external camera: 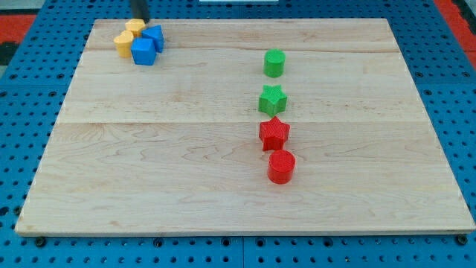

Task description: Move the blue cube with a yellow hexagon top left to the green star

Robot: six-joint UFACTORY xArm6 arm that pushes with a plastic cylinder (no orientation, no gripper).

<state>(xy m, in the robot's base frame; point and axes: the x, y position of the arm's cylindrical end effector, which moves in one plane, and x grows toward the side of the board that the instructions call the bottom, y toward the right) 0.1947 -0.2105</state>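
A cluster sits at the view's top left of the wooden board: a blue cube in front, a second blue block behind it to the right, a yellow block to the left and a yellow hexagon at the top. They touch one another. My tip is at the board's top edge, just above the cluster, close to the yellow hexagon. The green star lies right of centre, far from the cluster.
A green cylinder stands above the green star. A red star lies just below the green star, and a red cylinder below that. A blue pegboard surface surrounds the board.
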